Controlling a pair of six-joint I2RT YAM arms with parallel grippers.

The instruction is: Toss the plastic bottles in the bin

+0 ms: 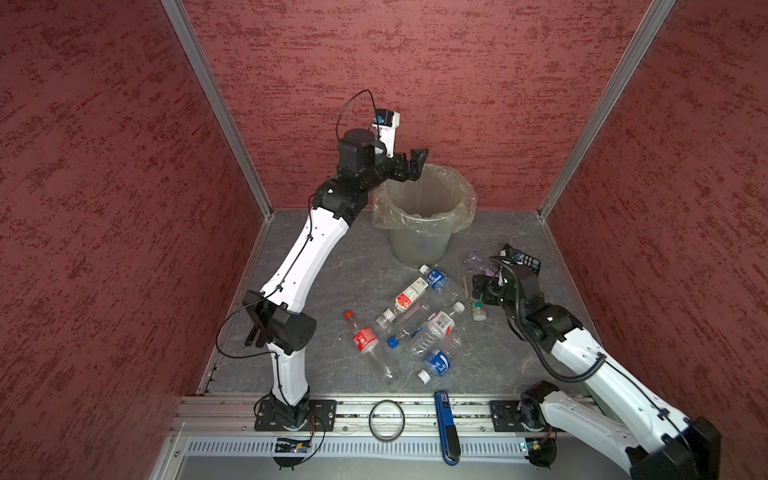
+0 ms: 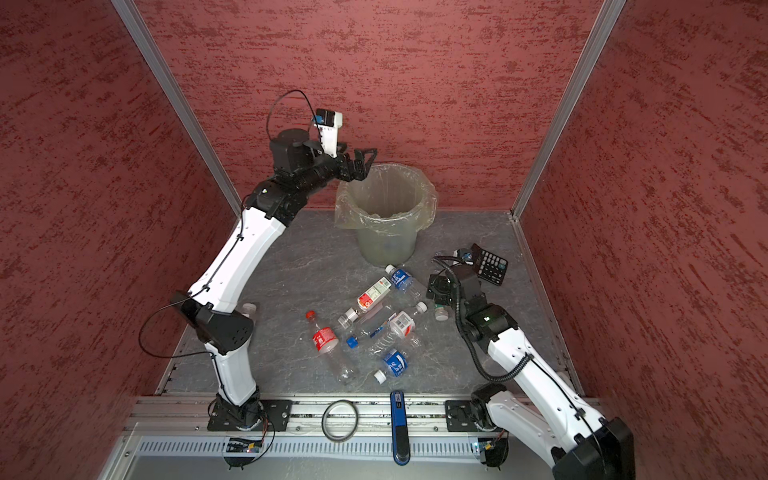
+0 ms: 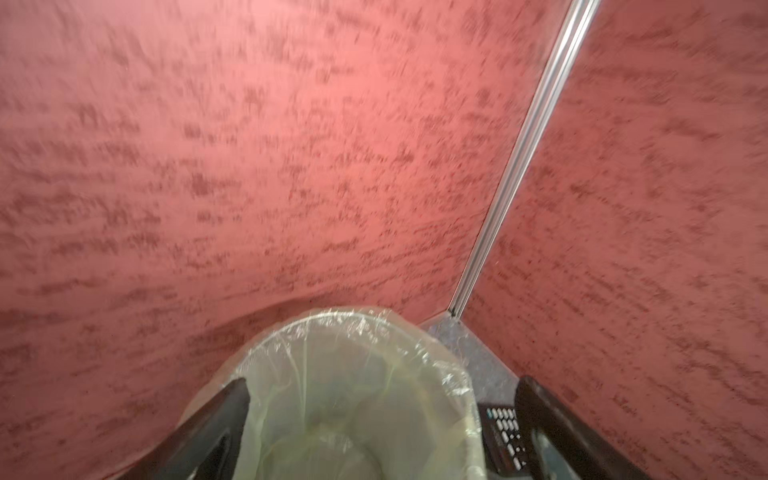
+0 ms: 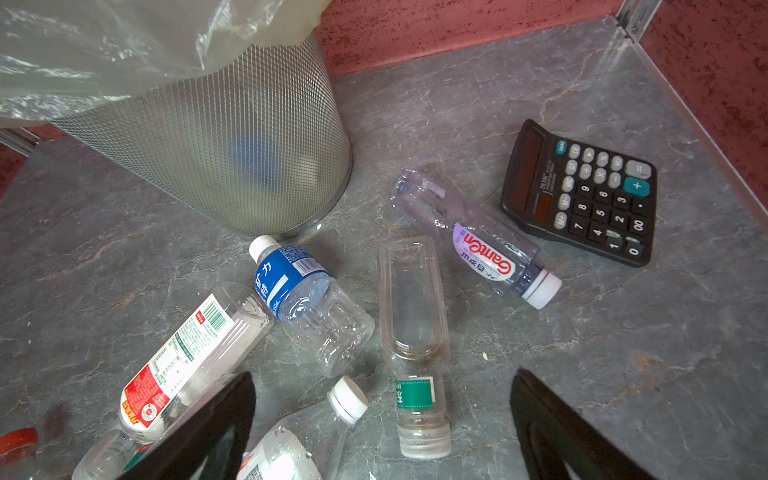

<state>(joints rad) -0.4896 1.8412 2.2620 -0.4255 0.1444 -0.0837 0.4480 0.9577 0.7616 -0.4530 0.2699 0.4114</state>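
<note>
While the left arm reaches up toward the back wall, the left claw (image 1: 415, 163) hangs over the left edge of the bin (image 1: 424, 217). It is released, spread wide, with nothing between the fingers (image 3: 224, 419). The left wrist view is blurred, but it shows the bin's open mouth between the two fingers.

The bin stands upright at the back of the counter (image 1: 316, 266), with a clear bag (image 1: 465, 208) folded over its rim. In the right wrist view its wall is fine mesh. A blurred blue and pale shape shows through the mesh, low inside.

The right claw (image 1: 478, 289) sits low over the right side of the counter, released and empty. In the right wrist view its fingers stand apart on either side of the cap end of the green-label bottle (image 4: 415, 353). They do not touch it.

The plastic bottles (image 1: 432, 328) lie on their sides in front of the bin; at least eight show in a top view:
- blue-label bottle (image 1: 438, 280), white cap just beside the bin's base
- red-and-white-label bottle (image 1: 409, 297), lying against it
- red-cap bottle (image 1: 365, 338), on the left of the pile
- blue-cap bottle (image 1: 405, 334), mid-pile
- second blue-label bottle (image 1: 436, 363), nearest the front rail
- purple-label bottle (image 4: 478, 245), near the calculator (image 4: 582, 195) but apart from it
</note>
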